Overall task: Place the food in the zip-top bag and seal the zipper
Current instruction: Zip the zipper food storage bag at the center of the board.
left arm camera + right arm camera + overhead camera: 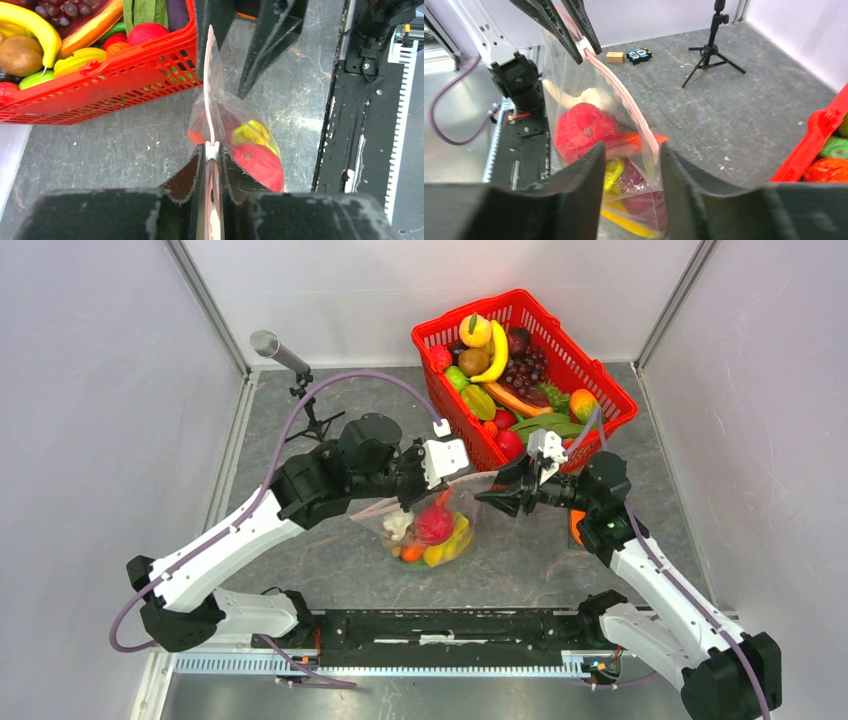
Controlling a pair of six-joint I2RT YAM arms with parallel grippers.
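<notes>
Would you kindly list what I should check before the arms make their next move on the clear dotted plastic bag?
1. Left gripper shut on the pale pink zipper strip: ok.
2. Right gripper open, jaws on either side of the strip: ok.
3. Red round toy fruit and yellow toy piece inside the clear dotted plastic bag: ok.
4. Strip pressed shut along its full width: cannot tell.
5. Bag apart from the red mesh basket: ok.
</notes>
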